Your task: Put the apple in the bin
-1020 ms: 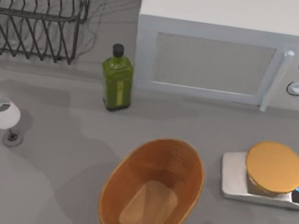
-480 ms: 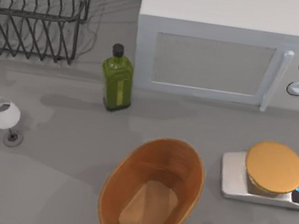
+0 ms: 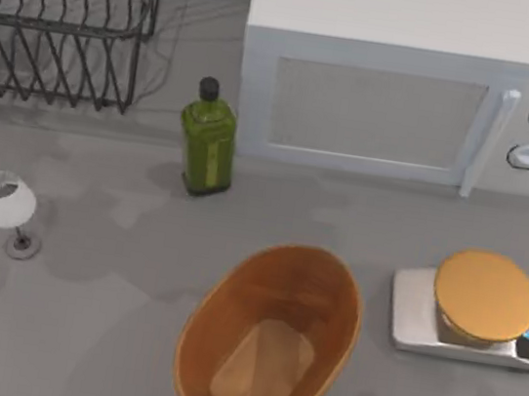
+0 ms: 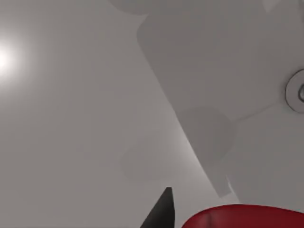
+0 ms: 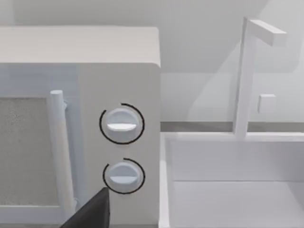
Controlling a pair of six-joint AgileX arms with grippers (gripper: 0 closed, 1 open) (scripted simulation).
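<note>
- So, the apple [image 4: 242,217] sits right up against the left gripper [image 4: 161,213] in the left wrist view, a red curve just beside the dark tip; I honestly can't tell whether it's pinched or only lying next to it
- that wrist camera looks down on bare grey table [image 4: 71,118] with soft shadows, so my guess is the left arm is somewhere over open tabletop
- the bin [image 3: 207,328] stands at the middle-bottom of the top view, between the wine glass [image 3: 9,206] and the scale [image 3: 415,318]; its long axis runs slanted, lower-left to upper-right, with the mouth open upward
- the left arm has the apple, so the job is its to do; probably a carry over that rim
- right gripper [image 5: 90,211] is parked at the bottom right, facing the microwave [image 5: 118,71]; can't tell its grip either
</note>
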